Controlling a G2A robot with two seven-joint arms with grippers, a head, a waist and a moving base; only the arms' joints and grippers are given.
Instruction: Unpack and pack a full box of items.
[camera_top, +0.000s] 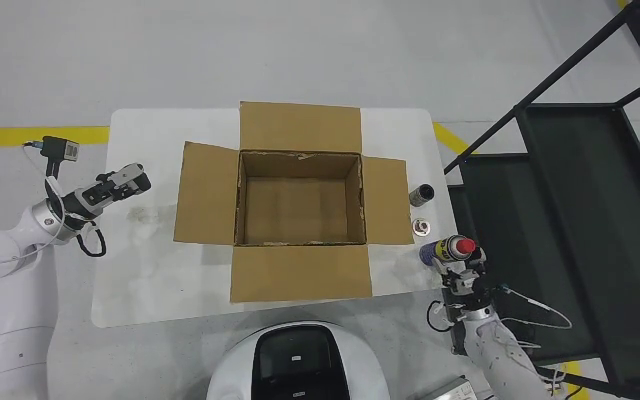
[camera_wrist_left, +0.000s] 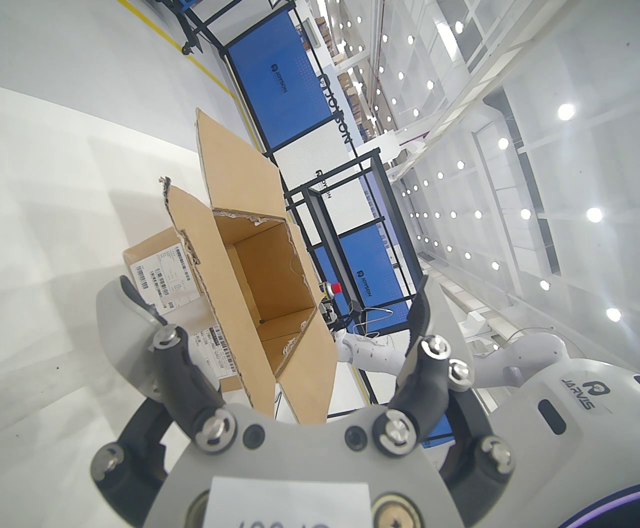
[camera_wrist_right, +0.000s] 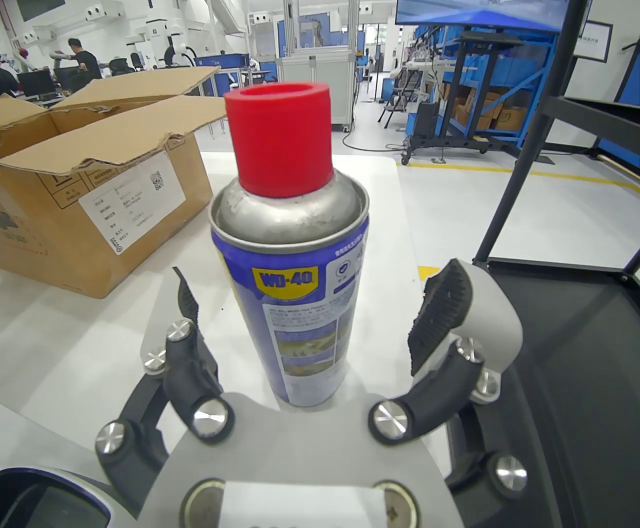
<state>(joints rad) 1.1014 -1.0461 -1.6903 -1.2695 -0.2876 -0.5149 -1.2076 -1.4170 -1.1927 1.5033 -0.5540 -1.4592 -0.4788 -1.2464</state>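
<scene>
White table (camera_top: 150, 270) bears open box (camera_top: 300, 125), spray can (camera_top: 452, 248), small cylinder (camera_top: 422, 194).

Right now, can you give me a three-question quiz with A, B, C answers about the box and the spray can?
1. Where is the spray can?
A) on the table beside the box
B) inside the box
C) on the floor

2. What colour is its cap?
A) green
B) yellow
C) red

3. How are the box's flaps?
A) taped shut
B) folded open
C) torn off

Answers:
1 A: the can stands on the white table, outside the box, within the open right gripper.
2 C: the cap on top is bright red.
3 B: all four flaps spread outward, so the top view looks straight down to the box's bottom.
</scene>
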